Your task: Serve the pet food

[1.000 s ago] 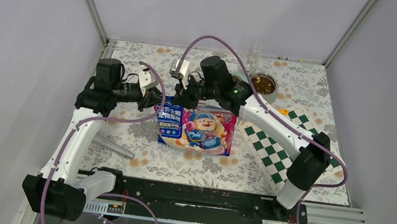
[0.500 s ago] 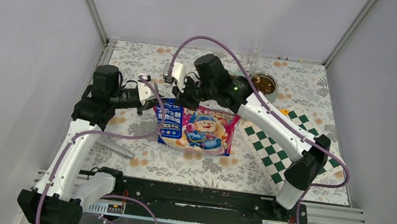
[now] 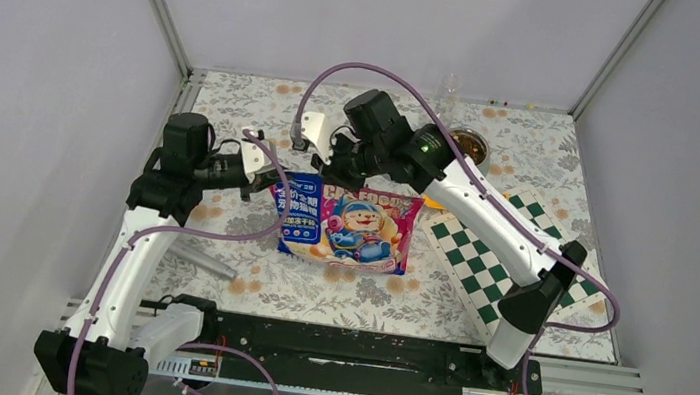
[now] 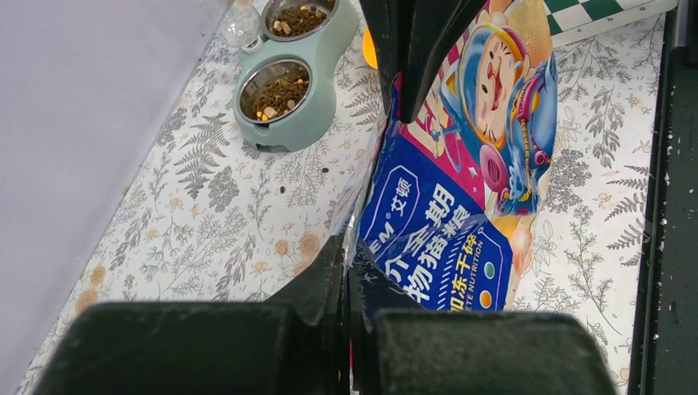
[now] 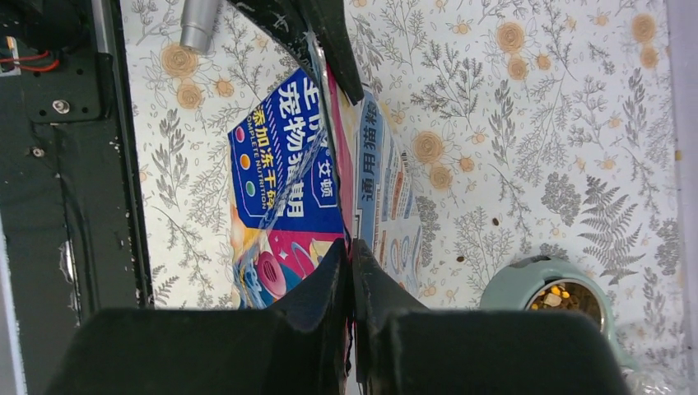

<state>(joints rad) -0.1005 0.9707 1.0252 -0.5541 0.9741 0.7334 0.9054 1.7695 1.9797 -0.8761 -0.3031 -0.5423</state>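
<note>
The pet food is brown and tan kibble (image 4: 282, 92) in a pale green double bowl (image 4: 317, 107) at the back of the table, also in the top view (image 3: 466, 147) and right wrist view (image 5: 568, 300). The glossy blue-white-magenta bag (image 3: 348, 222) stands on the table between both grippers. My left gripper (image 4: 347, 247) is shut on the bag's top left edge (image 4: 461, 189). My right gripper (image 5: 349, 247) is shut on the bag's top edge (image 5: 288, 156) further right. In the top view both grippers, left (image 3: 272, 188) and right (image 3: 326, 177), sit at the bag's top.
A green-white checkered mat (image 3: 489, 265) lies right of the bag. A metal cylinder (image 3: 200, 262) lies front left. A clear cup (image 3: 449, 89) stands at the back wall. Something orange (image 4: 368, 49) lies behind the bag. A black rail (image 3: 338, 342) runs along the near edge.
My right gripper has moved a little right with the bag's top edge. The bag's top now stands higher and shows more print. My left arm has shifted slightly.
</note>
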